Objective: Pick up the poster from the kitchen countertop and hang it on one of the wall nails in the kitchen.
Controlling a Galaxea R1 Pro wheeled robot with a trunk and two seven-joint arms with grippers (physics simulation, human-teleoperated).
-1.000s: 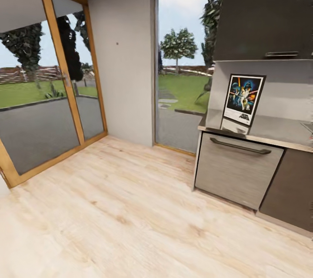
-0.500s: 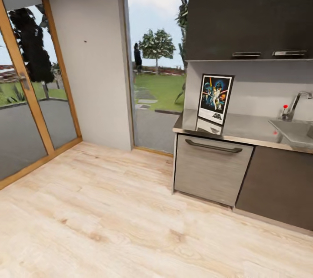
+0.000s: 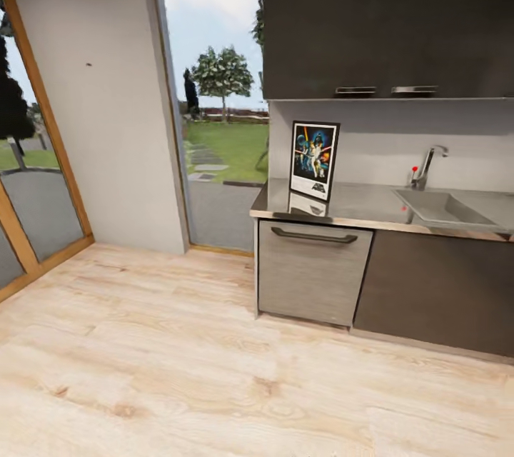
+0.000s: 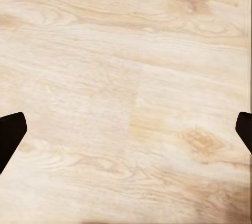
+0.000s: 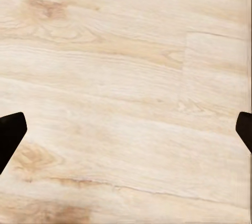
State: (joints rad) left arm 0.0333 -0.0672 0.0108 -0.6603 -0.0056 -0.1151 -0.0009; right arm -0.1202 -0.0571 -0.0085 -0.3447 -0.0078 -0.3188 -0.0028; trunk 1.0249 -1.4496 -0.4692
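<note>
The poster (image 3: 313, 159) stands upright on the kitchen countertop (image 3: 371, 208), in front of the pale backsplash near the counter's left end, and its reflection shows on the glossy slab. A tiny dark wall nail (image 3: 88, 64) dots the pale grey wall at the left. In the left wrist view my left gripper (image 4: 126, 132) is open, its dark fingertips (image 4: 9, 135) spread wide over bare wooden floor. In the right wrist view my right gripper (image 5: 126, 132) is open too, with fingertips (image 5: 9, 132) wide apart above the floor. Nothing lies between either pair of fingers.
A sink (image 3: 441, 206) with a tap (image 3: 427, 166) sits right of the poster. Dark upper cabinets (image 3: 385, 21) hang above, and a grey drawer front with a bar handle (image 3: 313, 236) stands below. A tall window (image 3: 214, 107) and a wood-framed glass door (image 3: 32, 157) lie left. Wooden floor (image 3: 178, 357) stretches ahead.
The whole head view has swung to the right, so the camera turned: poster, counter and nail slid leftwards in the picture, and the sink and tap came into sight. The things themselves stayed put.
</note>
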